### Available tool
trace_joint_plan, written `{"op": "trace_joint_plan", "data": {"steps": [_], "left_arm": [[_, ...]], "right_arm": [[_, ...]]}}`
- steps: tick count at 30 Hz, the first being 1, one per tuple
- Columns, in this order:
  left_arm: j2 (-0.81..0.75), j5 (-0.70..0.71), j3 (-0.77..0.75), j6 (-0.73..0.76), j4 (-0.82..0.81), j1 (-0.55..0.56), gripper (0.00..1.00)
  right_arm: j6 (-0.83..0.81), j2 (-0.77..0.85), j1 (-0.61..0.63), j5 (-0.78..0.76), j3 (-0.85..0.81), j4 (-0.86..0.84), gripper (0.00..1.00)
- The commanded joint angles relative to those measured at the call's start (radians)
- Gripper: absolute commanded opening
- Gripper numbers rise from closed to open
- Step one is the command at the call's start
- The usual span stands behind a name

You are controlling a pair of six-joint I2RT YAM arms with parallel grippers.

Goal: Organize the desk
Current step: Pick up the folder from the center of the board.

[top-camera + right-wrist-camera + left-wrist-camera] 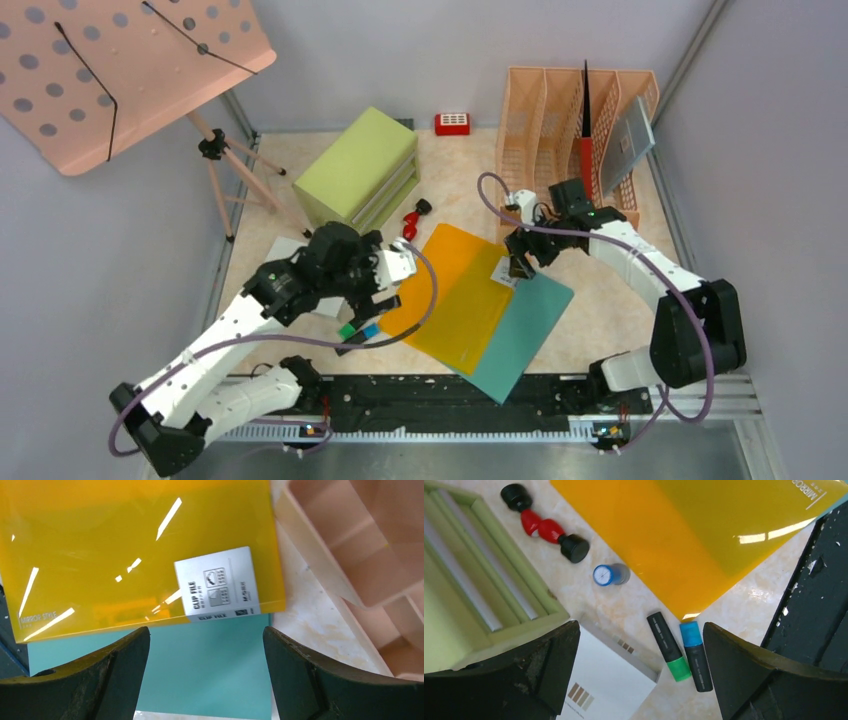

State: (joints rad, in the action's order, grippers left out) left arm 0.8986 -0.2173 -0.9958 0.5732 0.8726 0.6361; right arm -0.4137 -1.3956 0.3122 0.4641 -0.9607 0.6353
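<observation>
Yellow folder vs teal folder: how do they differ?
The yellow folder lies on top; the teal folder is partly covered beneath it. The yellow one carries a white CLIP FILE label and shows glare; the teal one looks plain and matte. Both lie flat on the desk, turned at a like angle.

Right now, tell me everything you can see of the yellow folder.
The yellow folder is a glossy, see-through-looking plastic clip file, rectangular, lying flat and skewed on the desk. A silver label reading CLIP FILE sits at one corner; MIRROR STYLE is printed at another. It lies on top of the teal folder, covering part of it. The right gripper hangs open over its labelled edge; whether they touch cannot be told.
</observation>
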Motion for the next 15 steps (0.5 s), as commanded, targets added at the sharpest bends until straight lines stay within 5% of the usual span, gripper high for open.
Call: {"op": "trace_joint_plan", "data": {"steps": [1,15], "left_arm": [[0.049,0.169,0.073,-0.002,-0.153,0.167,0.99],[0.219,0.331,0.321,0.070,-0.504,0.531,0.98]], "right_arm": [[0.046,-0.028,-0.087,0.037,0.000,-0.033,0.83],[0.033,-0.144,-0.132,0.030,0.006,-0.097,0.82]]}}
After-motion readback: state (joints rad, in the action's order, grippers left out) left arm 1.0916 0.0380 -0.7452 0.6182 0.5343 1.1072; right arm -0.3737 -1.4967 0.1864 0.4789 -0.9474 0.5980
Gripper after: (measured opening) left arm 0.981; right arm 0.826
